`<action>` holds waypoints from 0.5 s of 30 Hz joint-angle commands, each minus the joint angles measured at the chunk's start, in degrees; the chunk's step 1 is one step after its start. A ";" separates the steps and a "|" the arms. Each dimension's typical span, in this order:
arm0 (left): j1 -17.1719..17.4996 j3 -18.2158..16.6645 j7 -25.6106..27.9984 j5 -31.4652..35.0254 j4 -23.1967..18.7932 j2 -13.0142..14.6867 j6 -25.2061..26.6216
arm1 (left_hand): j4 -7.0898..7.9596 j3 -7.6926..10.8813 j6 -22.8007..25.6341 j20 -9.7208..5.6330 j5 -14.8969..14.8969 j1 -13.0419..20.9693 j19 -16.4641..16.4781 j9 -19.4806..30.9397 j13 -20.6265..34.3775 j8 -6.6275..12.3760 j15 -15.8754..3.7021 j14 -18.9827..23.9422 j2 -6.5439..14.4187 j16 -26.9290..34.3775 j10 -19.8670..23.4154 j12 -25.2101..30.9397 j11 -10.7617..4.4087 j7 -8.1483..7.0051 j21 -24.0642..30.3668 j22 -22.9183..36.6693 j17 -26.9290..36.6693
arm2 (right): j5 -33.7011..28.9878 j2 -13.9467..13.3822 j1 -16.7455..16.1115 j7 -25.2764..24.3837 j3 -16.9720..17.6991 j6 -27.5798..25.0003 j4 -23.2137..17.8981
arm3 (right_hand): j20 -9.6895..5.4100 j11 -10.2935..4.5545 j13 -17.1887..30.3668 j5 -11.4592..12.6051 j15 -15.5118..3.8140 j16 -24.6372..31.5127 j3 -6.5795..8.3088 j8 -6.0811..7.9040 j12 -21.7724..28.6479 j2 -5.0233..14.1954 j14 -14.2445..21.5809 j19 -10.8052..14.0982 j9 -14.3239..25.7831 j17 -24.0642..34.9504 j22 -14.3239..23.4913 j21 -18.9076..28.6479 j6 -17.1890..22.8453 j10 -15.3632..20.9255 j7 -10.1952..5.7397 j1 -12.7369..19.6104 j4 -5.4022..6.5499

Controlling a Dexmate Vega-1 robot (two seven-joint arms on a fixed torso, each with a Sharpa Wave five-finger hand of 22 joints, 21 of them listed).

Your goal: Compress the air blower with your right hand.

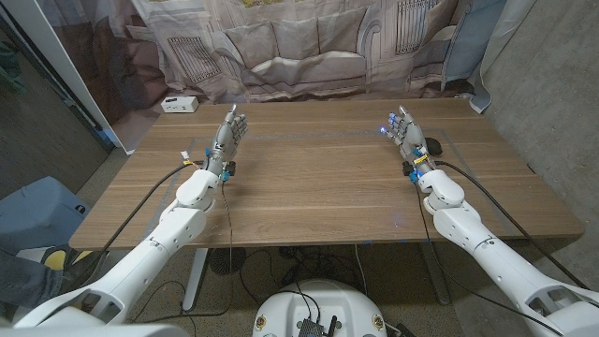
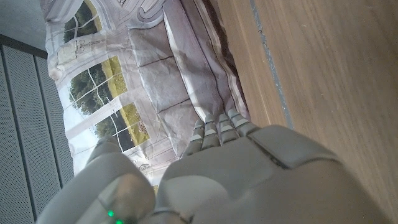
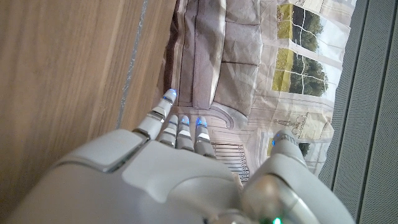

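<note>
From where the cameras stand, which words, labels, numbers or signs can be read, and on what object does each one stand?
No text can be read in any view.
White box at the table's far left corner: dark marks on its front, too small to read.
Printed backdrop curtain: drawings of a sofa and windows, no words.

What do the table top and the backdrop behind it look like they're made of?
Table: wood or wood-look laminate, matte, with visible grain and plank lines. Backdrop: thin printed cloth or plastic sheet, judging by its folds and creases.
</note>
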 commanded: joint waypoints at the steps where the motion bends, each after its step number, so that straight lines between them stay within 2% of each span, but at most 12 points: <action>1: 0.39 -0.19 -0.05 1.29 -1.11 1.13 -0.51 | -0.37 0.05 0.19 0.11 0.06 0.76 0.38 0.23 0.23 0.24 0.09 0.26 0.02 0.17 0.13 0.03 0.04 0.09 0.02 0.10 0.21 | -0.27 -1.96 -2.67 -0.98 1.47 1.18 -3.98 | 0.33 0.61 0.24 0.20 0.24 0.34 0.03 0.85 0.60 -0.09 0.47 -0.26 0.16 0.43 0.21 -0.14 2.02 1.64 0.18 0.39 -0.04; 2: 0.21 -0.09 -0.19 1.32 -0.88 1.06 -0.51 | -0.39 0.05 0.23 0.13 0.05 0.78 0.38 0.23 0.23 0.22 0.07 0.30 0.02 0.16 0.16 0.02 -0.01 0.09 0.00 0.10 0.21 | -0.14 -2.07 -2.83 -0.87 1.59 1.25 -4.16 | 0.62 0.59 0.28 0.19 0.16 0.18 -0.03 0.93 0.65 -0.11 0.26 -1.73 0.15 0.46 0.22 -0.71 2.54 2.01 0.02 0.42 -0.06; 6: -0.13 0.33 -0.02 1.96 -1.04 1.12 -0.10 | -0.53 0.09 0.76 0.26 0.03 0.92 0.83 0.23 0.23 0.23 0.02 0.85 0.07 0.19 0.67 0.09 0.04 0.22 -0.01 0.09 0.21 | 0.31 -2.60 -3.43 -0.34 2.02 1.48 -4.61 | 0.63 0.36 0.31 0.17 -0.27 0.03 -0.11 0.97 0.74 -0.15 0.18 -3.84 0.13 0.46 0.24 -1.34 3.25 2.65 -0.48 0.51 -0.11; 9: 0.22 0.59 1.24 2.89 -2.39 1.35 0.72 | -0.59 0.10 0.89 0.30 0.02 0.98 0.95 0.23 0.23 0.21 -0.09 0.98 0.08 0.17 0.82 0.10 0.10 0.22 -0.04 0.08 0.21 | 1.30 -3.01 -3.53 1.31 2.29 1.74 -4.34 | 0.33 -0.45 0.29 0.16 -0.65 -0.32 -0.18 1.02 0.77 -0.14 -0.30 -6.72 0.10 0.43 0.25 -1.88 4.21 3.38 -0.96 0.67 -0.18; 14: 1.83 0.83 3.56 3.58 -5.90 1.54 2.37 | -0.68 0.11 0.96 0.40 0.00 1.06 1.01 0.24 0.23 0.13 -0.12 1.08 0.08 0.11 0.94 0.07 -0.05 0.19 -0.11 0.08 0.21 | 2.81 -4.28 -3.54 4.26 2.59 1.20 -4.07 | -0.03 -1.10 0.26 0.14 -1.08 -0.69 -0.24 1.00 0.65 -0.16 -1.01 -7.99 0.06 0.40 0.26 -1.80 4.79 3.61 -1.68 0.77 -0.22; 15: 2.41 0.87 4.13 3.66 -6.85 1.59 2.74 | -0.71 0.12 0.96 0.39 0.00 1.08 1.03 0.24 0.23 0.09 -0.08 1.08 0.08 0.08 0.97 0.06 -0.06 0.16 -0.14 0.08 0.21 | 2.63 -4.87 -3.45 4.73 2.47 0.74 -4.09 | -0.04 -1.33 0.24 0.11 -0.95 -0.35 -0.28 0.93 0.61 -0.15 -0.13 -7.53 0.04 0.41 0.25 -1.42 4.92 3.76 -1.79 0.76 -0.20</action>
